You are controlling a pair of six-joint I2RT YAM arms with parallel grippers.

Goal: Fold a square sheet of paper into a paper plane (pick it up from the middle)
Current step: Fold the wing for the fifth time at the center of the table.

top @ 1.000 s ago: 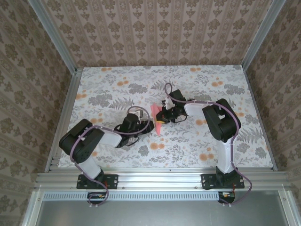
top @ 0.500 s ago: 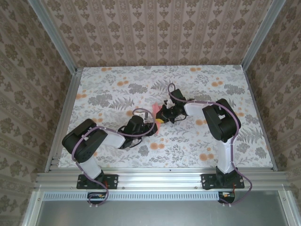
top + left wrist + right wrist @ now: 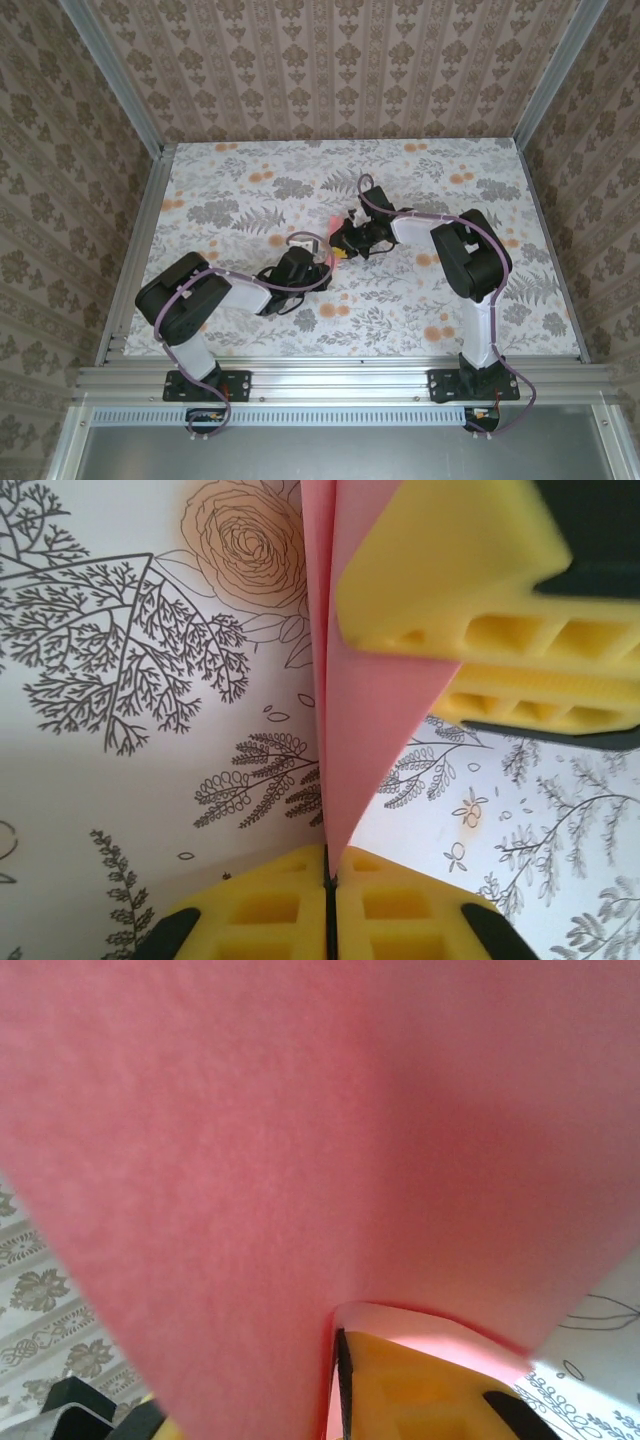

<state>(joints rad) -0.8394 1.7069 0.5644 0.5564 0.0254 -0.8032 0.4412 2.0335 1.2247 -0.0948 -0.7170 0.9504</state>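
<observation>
The square sheet of paper now stands folded into a slim pink pointed dart, the paper plane, on edge near the table's middle. My left gripper is shut on its pointed tip, yellow pads pressed together. It reaches in from the left in the top view. My right gripper comes from the right and holds the same paper higher up. Its yellow fingers lie on both sides of the fold. In the right wrist view the paper drapes over the right gripper, whose pads leave a thin slit.
The table has a floral-print cloth with small orange flowers. Metal rails run along the near edge and sides, with patterned walls behind. Both arms crowd the middle, elbows near the front.
My left gripper has slid right to the paper's point and closed on it. The right gripper has kept its place on the paper.
</observation>
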